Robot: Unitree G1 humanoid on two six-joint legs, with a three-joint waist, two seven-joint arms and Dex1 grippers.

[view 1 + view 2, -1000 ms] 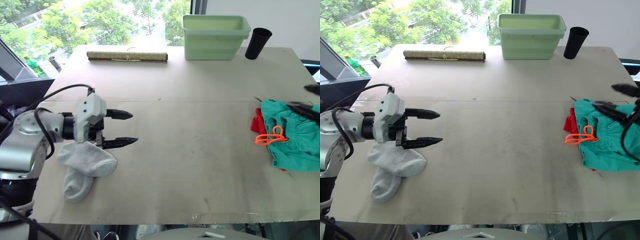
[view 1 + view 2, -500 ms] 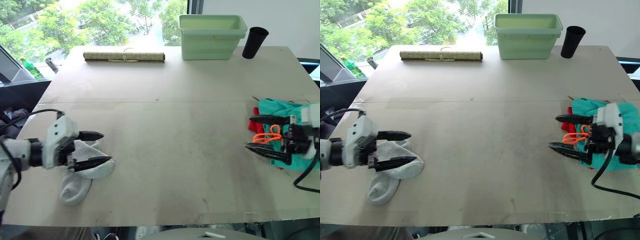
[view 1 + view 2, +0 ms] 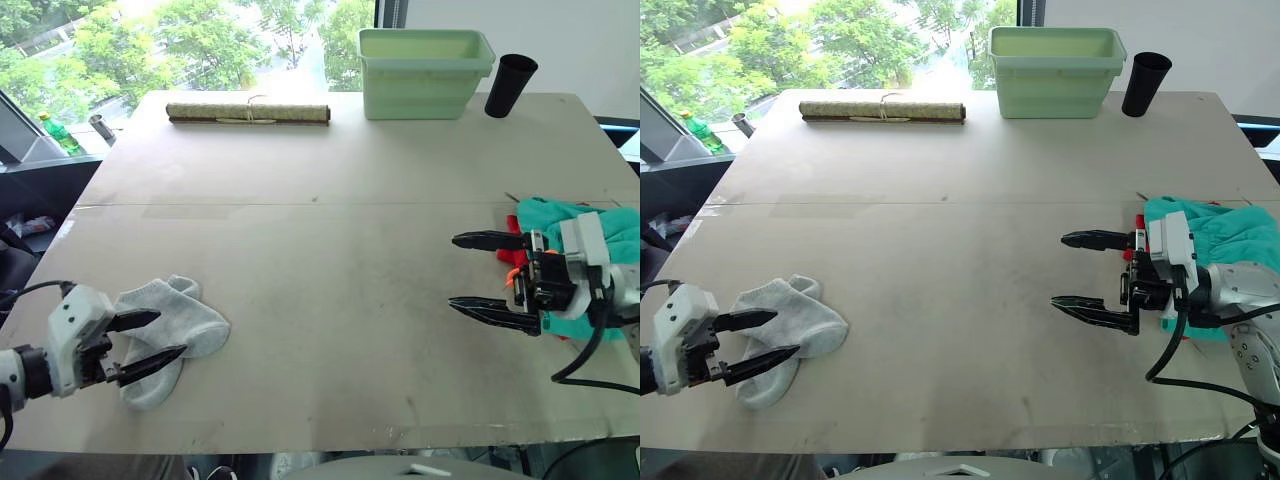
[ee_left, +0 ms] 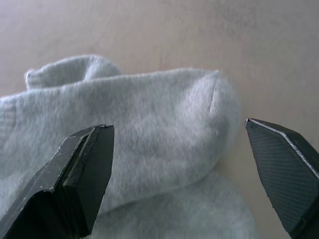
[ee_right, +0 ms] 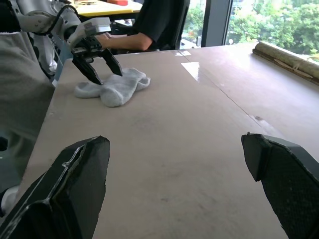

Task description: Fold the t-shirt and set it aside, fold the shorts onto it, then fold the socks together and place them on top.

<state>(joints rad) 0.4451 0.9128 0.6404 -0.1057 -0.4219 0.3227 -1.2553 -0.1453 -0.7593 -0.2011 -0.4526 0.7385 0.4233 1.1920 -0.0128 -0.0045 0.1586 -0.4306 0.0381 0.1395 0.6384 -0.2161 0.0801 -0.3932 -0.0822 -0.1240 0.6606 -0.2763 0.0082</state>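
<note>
Left eye view, pale scuffed table (image 3: 330, 300), trees beyond window, both hands (image 3: 148, 338) (image 3: 468, 272) spread wide, empty

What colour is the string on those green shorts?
Orange drawstring on the teal-green fabric shorts; the left eye view shows it best.

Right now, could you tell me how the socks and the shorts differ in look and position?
The socks are light grey and small; the shorts are teal-green and larger. The socks lie on the table's left side by the open left gripper; the shorts sit at the right edge behind the open right gripper, over something red. Neither is gripped.
</note>
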